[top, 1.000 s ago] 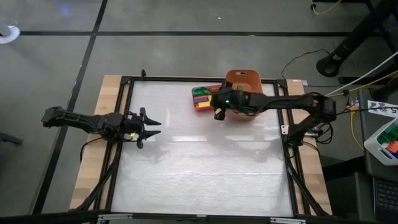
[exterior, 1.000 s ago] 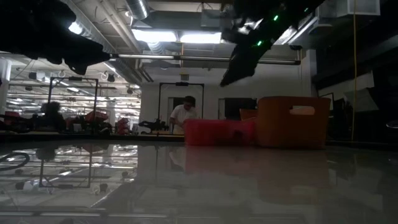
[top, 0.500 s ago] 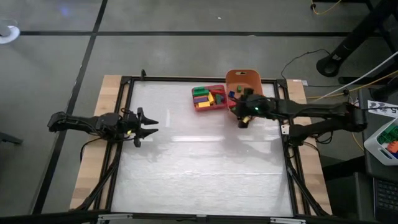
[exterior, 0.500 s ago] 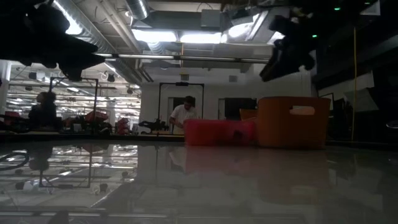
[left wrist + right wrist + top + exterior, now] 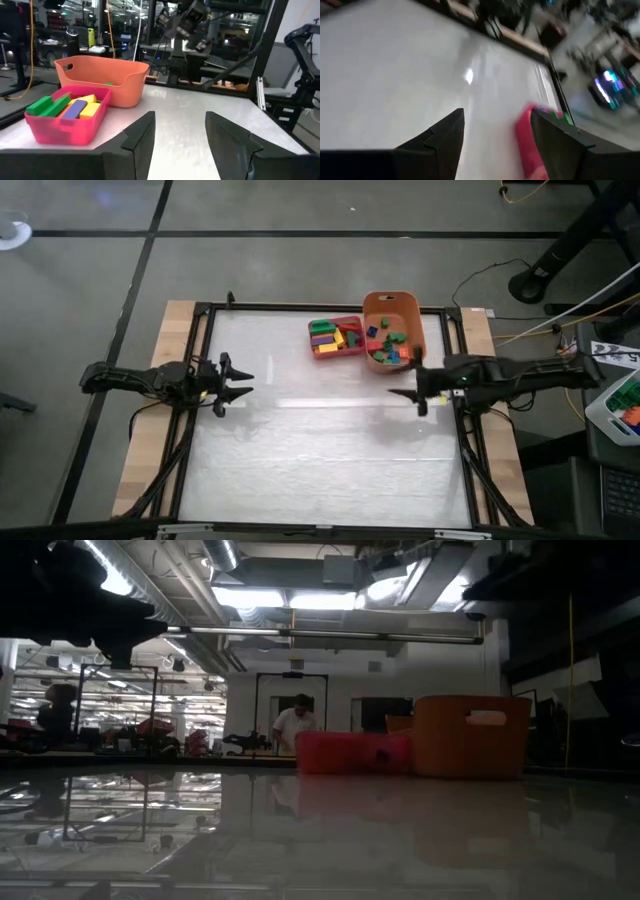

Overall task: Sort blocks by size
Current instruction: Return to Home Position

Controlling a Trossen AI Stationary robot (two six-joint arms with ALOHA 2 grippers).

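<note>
Several longer blocks, green, yellow, blue and purple (image 5: 330,338), lie in the pink square tray (image 5: 352,323) at the table's far side. Small green and blue cubes (image 5: 388,346) lie in the orange oval tub (image 5: 392,300) beside it. The tray (image 5: 65,125) and the tub (image 5: 100,75) also show in the left wrist view. My left gripper (image 5: 243,383) is open and empty at the table's left edge. My right gripper (image 5: 398,380) is open and empty near the right edge, just near of the tub.
The table's white top (image 5: 320,450) spreads between the two grippers and toward the near edge. A black frame (image 5: 205,340) runs round the table. In the low view a person (image 5: 296,725) stands far off in the room behind the tray.
My right gripper has drawn back from above the tray and tub toward the table's right edge and near side, rising a little over the table. The blocks in the tray and the tub, hidden by the arm before, now show. My left gripper has kept still.
</note>
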